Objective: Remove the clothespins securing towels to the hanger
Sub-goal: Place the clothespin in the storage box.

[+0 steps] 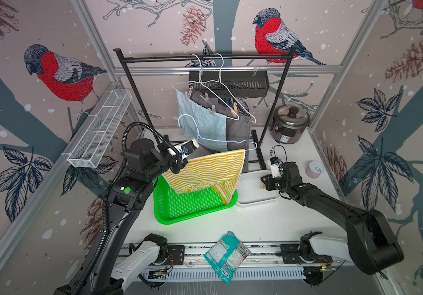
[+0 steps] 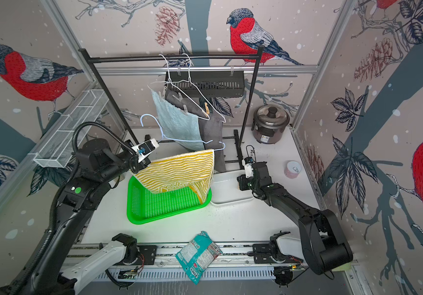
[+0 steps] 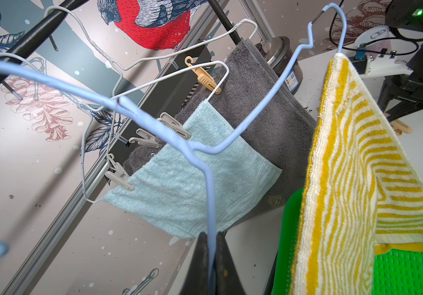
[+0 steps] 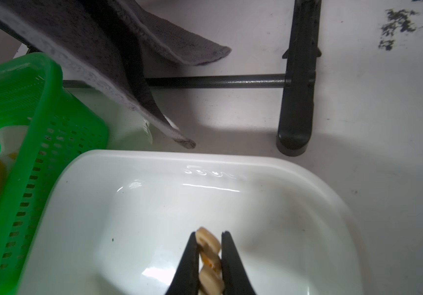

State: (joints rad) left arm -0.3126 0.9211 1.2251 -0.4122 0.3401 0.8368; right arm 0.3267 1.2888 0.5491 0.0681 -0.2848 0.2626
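Best open the right jaws, clamped on a tan plastic clothespin [image 4: 209, 245], low over the white plastic tub [image 4: 230, 159]; left jaws pinch the pale-blue wire hanger [image 3: 209, 204].

Three towels [image 1: 205, 168] hang here: a yellow striped towel [image 3: 338, 178], a light blue towel [image 3: 192, 184], a dark grey towel [image 3: 269, 107]. Three wire hangers [image 3: 51, 81]: two white hangers [image 3: 83, 166], one blue hanger [image 3: 138, 115]. Five clothespins [image 3: 118, 173] show: three grey clothespins [image 3: 174, 125], two tan clothespins [image 3: 204, 76]. One green basket [image 1: 179, 217], one white tub [image 4: 230, 163], one rice cooker [image 1: 291, 125].

striped towel [image 1: 205, 168] yellow-white | small towel [image 1: 205, 125] light blue | basket [image 1: 165, 220] green
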